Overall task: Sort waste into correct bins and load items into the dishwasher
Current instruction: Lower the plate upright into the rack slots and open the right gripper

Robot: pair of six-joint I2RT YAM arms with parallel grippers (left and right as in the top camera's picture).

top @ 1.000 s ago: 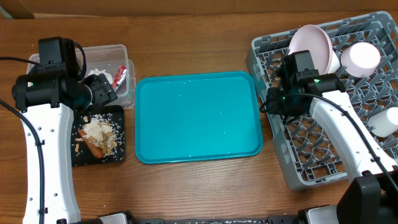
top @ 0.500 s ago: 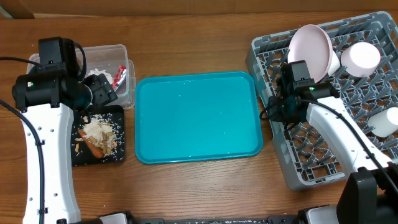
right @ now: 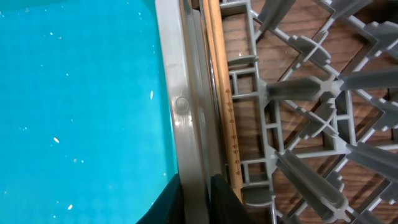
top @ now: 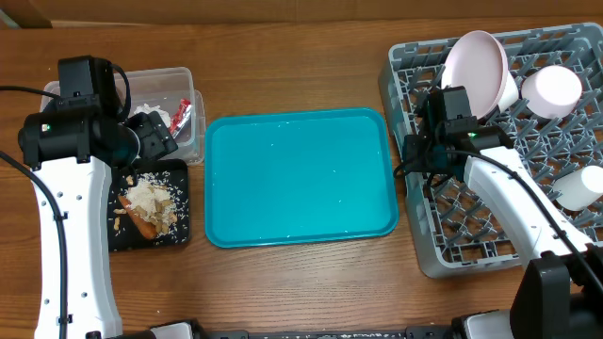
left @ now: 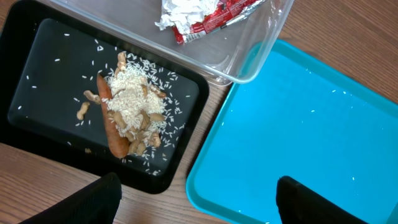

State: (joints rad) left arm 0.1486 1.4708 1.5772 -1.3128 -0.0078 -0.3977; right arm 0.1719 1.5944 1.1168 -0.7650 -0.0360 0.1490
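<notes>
The dishwasher (top: 490,217) is a grey pegged rack at the right. A large pink plate (top: 476,66) stands on edge in its back; a white bowl (top: 551,89) and a white cup (top: 579,186) lie further right. My right gripper (top: 415,153) (right: 196,202) is shut on the rack's left wall (right: 183,106), one finger on each side. My left gripper (top: 155,137) (left: 199,205) hangs open above the corner of the black tray (left: 37,74), which holds a carrot (left: 112,134) and rice scraps (left: 134,99). The clear tub (top: 179,85) holds a red wrapper (left: 211,22).
A teal tray (top: 301,179) lies in the middle of the wooden table, its right edge close to the rack's left wall. A thin wooden stick (right: 227,124) lies along that wall inside the rack. The left arm's white body (top: 66,235) runs down the left side.
The right gripper's fingers have closed on the rack's left wall. The rack has shifted a little to the right, away from the teal tray. The left arm has not moved.
</notes>
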